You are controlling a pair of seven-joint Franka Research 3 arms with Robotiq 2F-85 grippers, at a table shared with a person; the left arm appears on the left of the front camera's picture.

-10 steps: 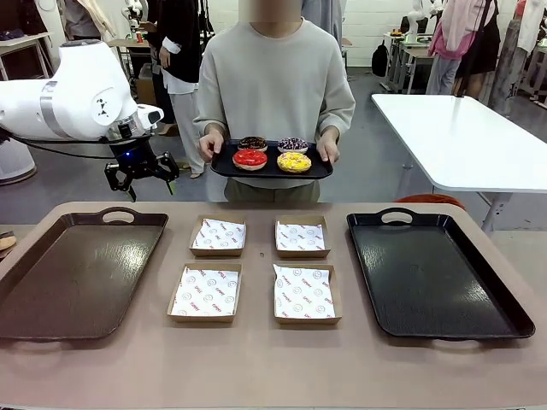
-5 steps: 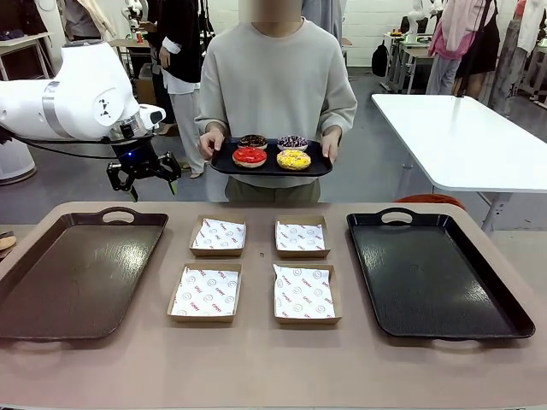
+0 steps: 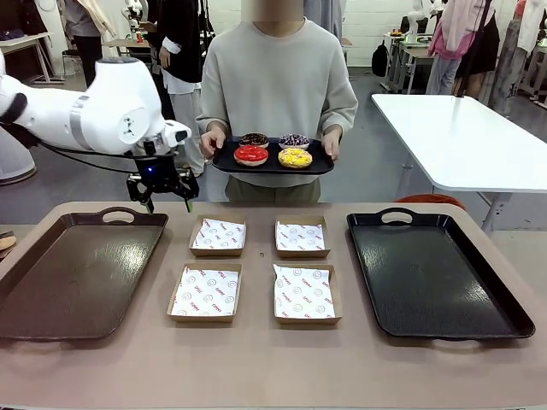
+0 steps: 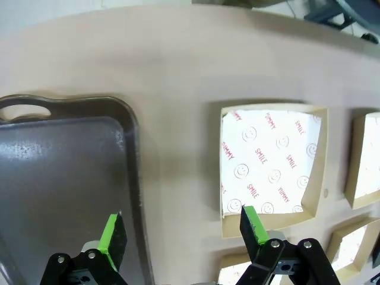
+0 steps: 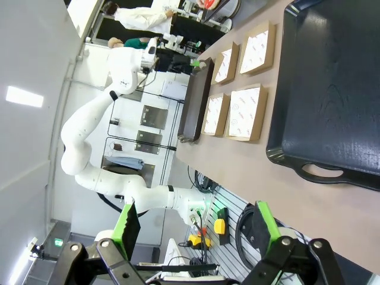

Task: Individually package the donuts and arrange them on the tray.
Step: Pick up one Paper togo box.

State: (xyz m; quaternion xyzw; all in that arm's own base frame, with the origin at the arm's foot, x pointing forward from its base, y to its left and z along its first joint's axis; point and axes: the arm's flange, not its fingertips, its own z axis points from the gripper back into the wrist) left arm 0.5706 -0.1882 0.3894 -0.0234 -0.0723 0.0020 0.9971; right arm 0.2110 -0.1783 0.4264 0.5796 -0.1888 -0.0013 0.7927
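The right gripper (image 5: 195, 217) has its fingers (image 5: 127, 222) spread wide with nothing between them, out past the counter (image 3: 256, 367) edge by the black tray (image 3: 427, 273). On the counter, four paper-lined boxes (image 3: 205, 293) sit in a square, with the brown tray (image 3: 77, 273) at their 9 o'clock and the black one at 3. The left gripper (image 3: 170, 205) is also apart and empty, hovering by the brown tray's far right corner, with the far-left box at its 4 o'clock. The red donut (image 3: 251, 155), yellow donut (image 3: 295, 158), chocolate donut (image 3: 254, 140) and purple donut (image 3: 294, 141) all ride on a small serving tray (image 3: 224, 162) the person holds. They're well apart from it, about 2 o'clock.
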